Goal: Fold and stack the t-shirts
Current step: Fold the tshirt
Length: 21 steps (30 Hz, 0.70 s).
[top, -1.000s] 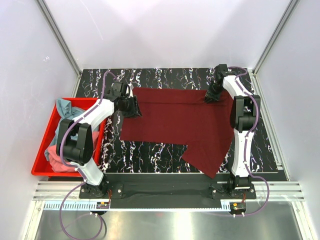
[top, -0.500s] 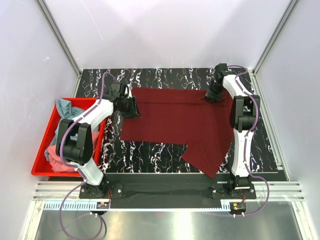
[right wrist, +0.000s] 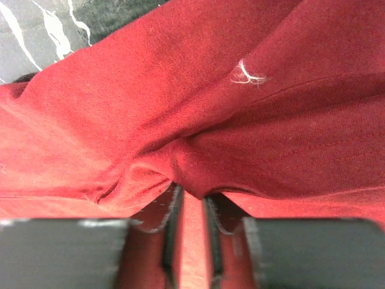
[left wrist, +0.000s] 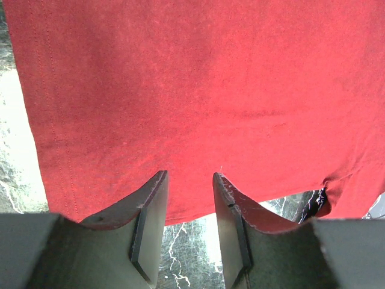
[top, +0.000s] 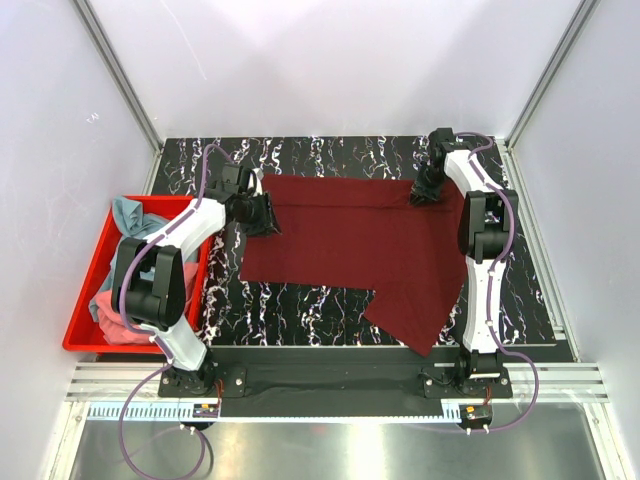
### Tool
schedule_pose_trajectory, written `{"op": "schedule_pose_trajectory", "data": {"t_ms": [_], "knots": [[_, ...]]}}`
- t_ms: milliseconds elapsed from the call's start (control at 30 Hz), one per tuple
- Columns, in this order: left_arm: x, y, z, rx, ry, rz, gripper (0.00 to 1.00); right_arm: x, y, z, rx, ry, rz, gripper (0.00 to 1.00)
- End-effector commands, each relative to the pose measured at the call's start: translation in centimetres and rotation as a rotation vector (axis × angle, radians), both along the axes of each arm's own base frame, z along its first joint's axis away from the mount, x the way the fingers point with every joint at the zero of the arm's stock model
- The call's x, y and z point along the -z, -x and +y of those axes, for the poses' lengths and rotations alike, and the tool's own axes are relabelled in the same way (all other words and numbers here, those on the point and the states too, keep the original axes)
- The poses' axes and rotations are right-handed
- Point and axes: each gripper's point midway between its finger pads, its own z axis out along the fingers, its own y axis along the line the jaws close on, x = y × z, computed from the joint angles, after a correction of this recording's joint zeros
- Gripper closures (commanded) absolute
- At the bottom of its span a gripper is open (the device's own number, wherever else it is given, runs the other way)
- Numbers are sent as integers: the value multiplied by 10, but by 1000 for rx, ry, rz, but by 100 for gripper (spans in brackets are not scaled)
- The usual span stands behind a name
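Observation:
The dark maroon t-shirt (top: 350, 240) lies spread flat on the black marbled table (top: 300, 305), with a flap hanging toward the front right. My left gripper (top: 266, 213) is at the shirt's far-left edge. In the left wrist view its jaws (left wrist: 189, 174) stand apart over the hem of the shirt (left wrist: 192, 90), with bare table showing between them. My right gripper (top: 421, 192) is at the far-right corner. In the right wrist view it (right wrist: 191, 195) is shut on a bunched pinch of the shirt (right wrist: 252, 120). The teal-blue shirt (top: 130, 218) and the coral pink shirt (top: 112, 308) lie crumpled in the bin.
The red plastic bin (top: 110, 347) stands off the table's left edge beside my left arm. White walls with metal posts close in the back and both sides. A bare strip of table lies along the far edge and the front left.

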Motion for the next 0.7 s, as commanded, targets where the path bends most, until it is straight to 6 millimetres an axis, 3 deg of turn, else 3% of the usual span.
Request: {"op": "schedule_pose_trajectory", "data": {"t_ms": [0, 267, 500, 667], "knots": [[-23, -5, -2, 15, 30, -76, 60, -26, -8, 6, 11, -22, -59, 81], [-24, -6, -1, 12, 32, -80, 60, -53, -3, 9, 44, -47, -43, 96], [-24, -5, 1, 6, 32, -87, 60, -78, 36, 31, 112, -195, 72, 99], [-23, -3, 1, 7, 40, -83, 60, -70, 67, 38, 148, -247, 167, 99]]}}
